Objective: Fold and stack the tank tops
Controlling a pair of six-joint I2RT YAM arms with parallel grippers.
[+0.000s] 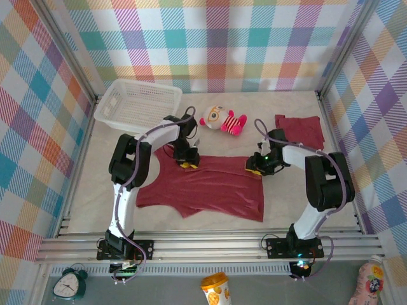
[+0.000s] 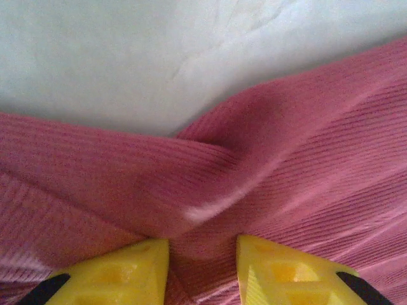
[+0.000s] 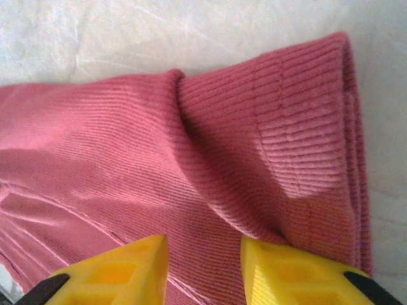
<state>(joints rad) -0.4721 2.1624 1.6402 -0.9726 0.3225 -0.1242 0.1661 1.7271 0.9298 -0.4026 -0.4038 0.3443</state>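
Covering the pale tabletop [image 1: 210,219] — plaid-checked walls [image 1: 216,38] around — two maroon tank tops [image 1: 210,187].

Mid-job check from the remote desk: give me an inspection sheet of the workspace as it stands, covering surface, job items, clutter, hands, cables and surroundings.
Surface: pale cloth-covered table, lightly wrinkled.
Job's things: spread tank top lying flat at centre; second tank top, folded small, far right.
Clutter: white basket far left, standing flat on the table; plush doll behind the spread top.
Hands: left hand on the spread top's far edge, fingers part open over the cloth; right hand on the hem corner, its fingers part open too. Neither grips the cloth.
Cables: purple cables run along both arms, none on the cloth.
Surroundings: plaid walls; clock, cup below the table edge.
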